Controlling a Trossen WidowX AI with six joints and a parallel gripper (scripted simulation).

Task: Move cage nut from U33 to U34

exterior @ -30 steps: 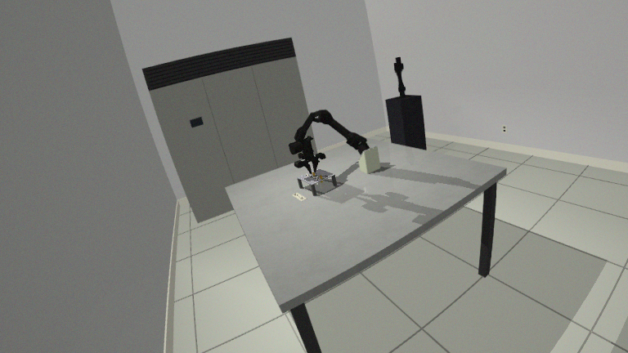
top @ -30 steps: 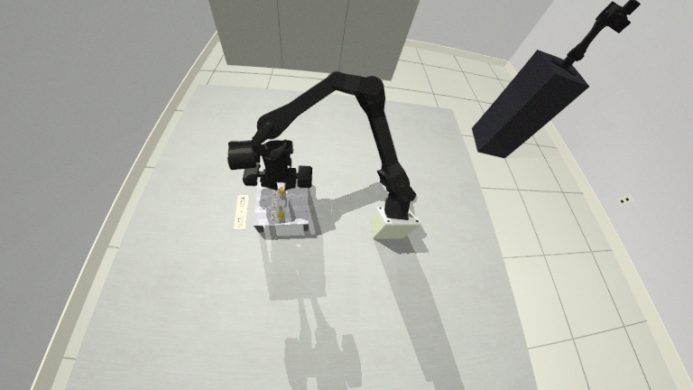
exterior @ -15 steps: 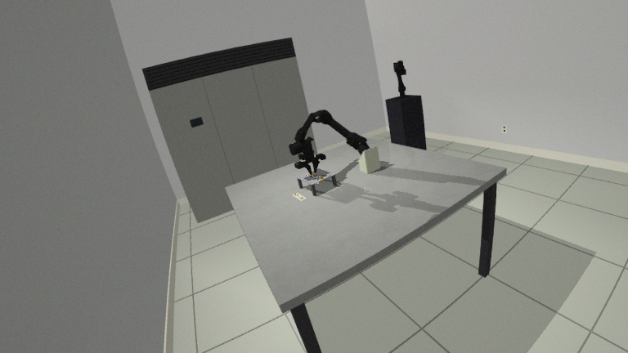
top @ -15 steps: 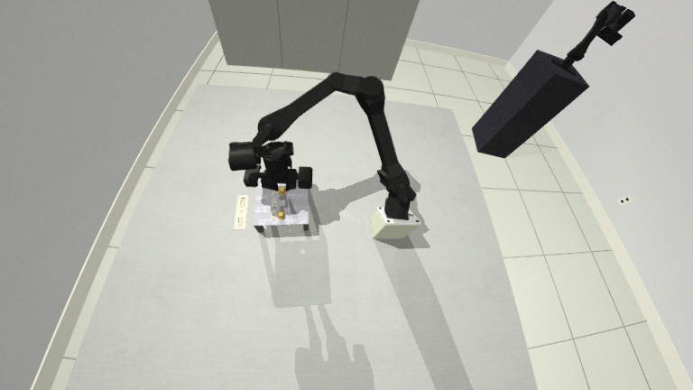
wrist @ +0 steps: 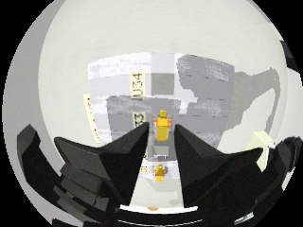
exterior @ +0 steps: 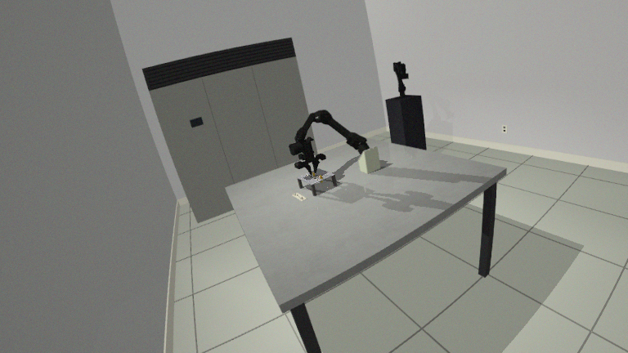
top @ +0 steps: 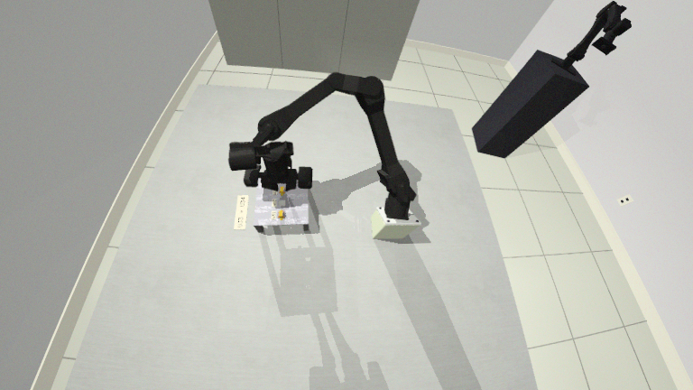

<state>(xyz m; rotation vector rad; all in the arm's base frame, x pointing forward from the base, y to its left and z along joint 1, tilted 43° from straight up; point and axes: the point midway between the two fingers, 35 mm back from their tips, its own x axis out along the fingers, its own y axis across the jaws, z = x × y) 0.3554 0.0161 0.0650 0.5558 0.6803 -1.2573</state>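
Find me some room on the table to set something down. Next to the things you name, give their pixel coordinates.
On the table (top: 204, 314) (exterior: 287, 247) (wrist: 161, 28), room shows between the label strip (top: 240, 212) (exterior: 298, 196) (wrist: 92, 118) and the exterior view's near corner, and between rail plate (top: 296, 217) (exterior: 326, 176) (wrist: 101, 85) and pale base (top: 387, 228) (exterior: 370, 160) (wrist: 259, 142), partly shadowed. Crowded: around the end effector (top: 281, 190) (exterior: 314, 175) (wrist: 162, 128).

Empty hole U34 (wrist: 163, 83) open from above. Tool (top: 281, 187) (exterior: 313, 175) (wrist: 162, 128) has a narrow gap each side of the U33 nut (wrist: 162, 129); other nut (top: 281, 214) (wrist: 159, 172) blocks the opposite side, past one hole

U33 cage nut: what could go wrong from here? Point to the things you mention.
The pincer (top: 281, 190) (exterior: 314, 175) (wrist: 162, 128) straddles the U33 cage nut (top: 281, 190) (exterior: 314, 174) (wrist: 162, 129) with visible gaps; uneven closing might tilt it. Its underside is hidden, so wings could snag on lifting. The other nut (top: 281, 214) (exterior: 320, 177) (wrist: 159, 172) sits nearby; drifting that way may disturb it.
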